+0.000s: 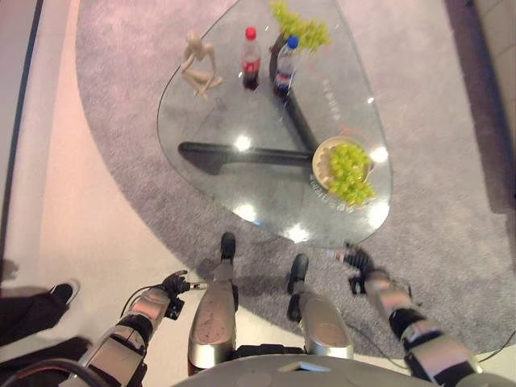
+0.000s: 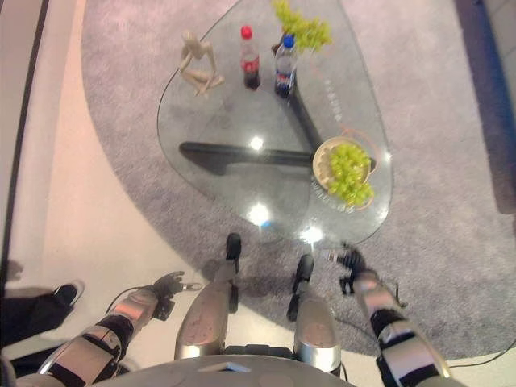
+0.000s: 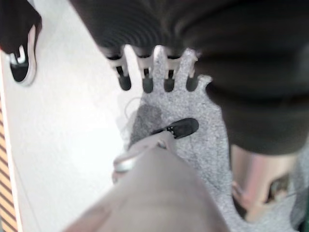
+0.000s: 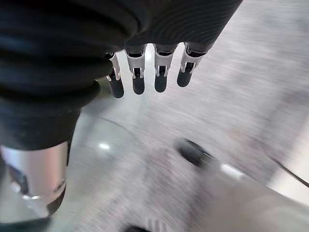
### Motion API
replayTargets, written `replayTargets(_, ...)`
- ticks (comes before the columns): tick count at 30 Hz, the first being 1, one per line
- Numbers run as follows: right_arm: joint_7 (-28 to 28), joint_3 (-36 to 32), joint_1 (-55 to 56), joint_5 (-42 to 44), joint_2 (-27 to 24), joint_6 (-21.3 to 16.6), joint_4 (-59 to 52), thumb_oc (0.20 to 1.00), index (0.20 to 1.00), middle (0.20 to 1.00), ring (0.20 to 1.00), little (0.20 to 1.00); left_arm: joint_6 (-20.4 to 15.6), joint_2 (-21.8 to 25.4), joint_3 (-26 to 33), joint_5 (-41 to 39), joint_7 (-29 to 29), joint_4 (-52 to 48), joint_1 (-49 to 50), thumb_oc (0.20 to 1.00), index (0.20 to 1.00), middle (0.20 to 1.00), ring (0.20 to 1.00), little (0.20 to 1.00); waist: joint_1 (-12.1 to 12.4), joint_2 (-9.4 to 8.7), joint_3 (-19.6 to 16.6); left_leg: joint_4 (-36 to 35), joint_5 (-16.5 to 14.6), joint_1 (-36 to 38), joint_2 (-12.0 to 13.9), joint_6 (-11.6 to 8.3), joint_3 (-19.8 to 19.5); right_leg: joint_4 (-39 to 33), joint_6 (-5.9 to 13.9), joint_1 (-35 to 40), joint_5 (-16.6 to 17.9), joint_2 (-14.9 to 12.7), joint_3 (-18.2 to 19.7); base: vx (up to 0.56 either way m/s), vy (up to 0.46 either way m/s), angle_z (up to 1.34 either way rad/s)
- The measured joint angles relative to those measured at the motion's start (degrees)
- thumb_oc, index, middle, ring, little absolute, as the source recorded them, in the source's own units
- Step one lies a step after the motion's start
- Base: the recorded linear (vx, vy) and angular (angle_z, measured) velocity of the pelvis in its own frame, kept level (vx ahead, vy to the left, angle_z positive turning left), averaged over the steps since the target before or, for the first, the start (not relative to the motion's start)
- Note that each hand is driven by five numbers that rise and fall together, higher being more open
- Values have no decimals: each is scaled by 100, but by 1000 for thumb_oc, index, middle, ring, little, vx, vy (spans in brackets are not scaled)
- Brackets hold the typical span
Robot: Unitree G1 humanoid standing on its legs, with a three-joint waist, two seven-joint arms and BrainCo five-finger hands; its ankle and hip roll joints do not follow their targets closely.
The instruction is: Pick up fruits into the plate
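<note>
A cream plate [image 1: 319, 156] sits near the right edge of the glass table [image 1: 234, 117], with a bunch of green grapes [image 1: 348, 171] in it that spills over its near rim. A second green bunch [image 1: 301, 29] lies at the table's far end, behind the bottles. My left hand [image 1: 173, 284] hangs low beside my left leg, short of the table, its fingers [image 3: 145, 72] straight and holding nothing. Just below the table's near right edge my right hand [image 1: 360, 264] is open too, its fingers [image 4: 145, 72] straight over the grey carpet.
Two cola bottles stand at the far end, one red-capped [image 1: 251, 58] and one blue-capped [image 1: 285, 66]. A wooden mannequin figure [image 1: 198, 63] sits to their left. A grey carpet [image 1: 121, 121] lies under the table. A person's black shoe [image 1: 61, 292] is on the pale floor at the left.
</note>
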Motion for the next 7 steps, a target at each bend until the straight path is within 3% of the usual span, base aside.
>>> replayTargets(4, 187, -156, 583, -70, 234, 225, 544, 1000, 1000, 1000, 1000, 1000, 4, -329, 334, 0, -64, 177, 613, 1000, 1000, 1000, 1000, 1000, -162, 26, -717, -22, -210, 459, -53, 12, 248, -170, 7, 390, -8, -60, 213, 168, 101, -28)
replayTargets(7, 233, -532, 806, 240, 273, 439, 720, 1000, 1000, 1000, 1000, 1000, 40, -445, 396, 1, -97, 210, 851, 1000, 1000, 1000, 1000, 1000, -274, 140, -1059, -27, -323, 704, -18, 21, 439, -189, 12, 527, -36, -44, 407, 126, 65, -31)
